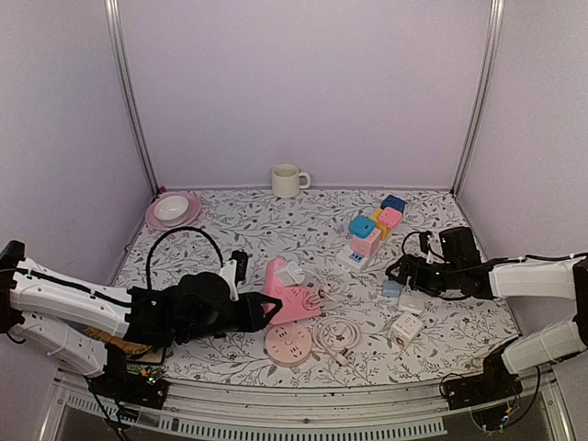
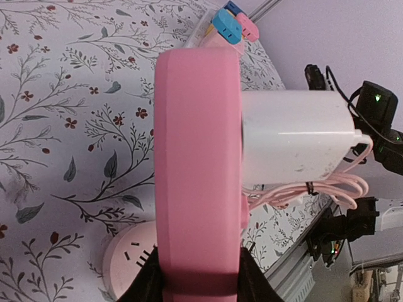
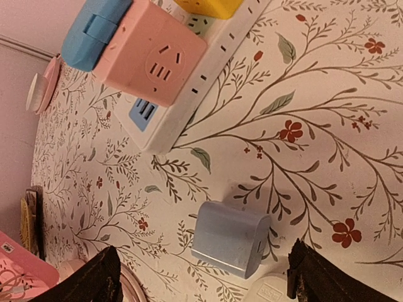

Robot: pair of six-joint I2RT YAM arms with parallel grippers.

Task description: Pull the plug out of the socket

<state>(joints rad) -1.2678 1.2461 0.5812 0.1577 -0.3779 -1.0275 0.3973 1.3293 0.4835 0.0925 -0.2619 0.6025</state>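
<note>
The pink plastic socket block is clamped by the left gripper; the right gripper is spread wide, empty. The white boxy plug should be drawn straight out.

Pink socket upright, filling centre, clamped at bottom between dark fingers of left gripper. White plug seated in its right face. Pink cable looped beneath plug. Flowered table behind.
</note>
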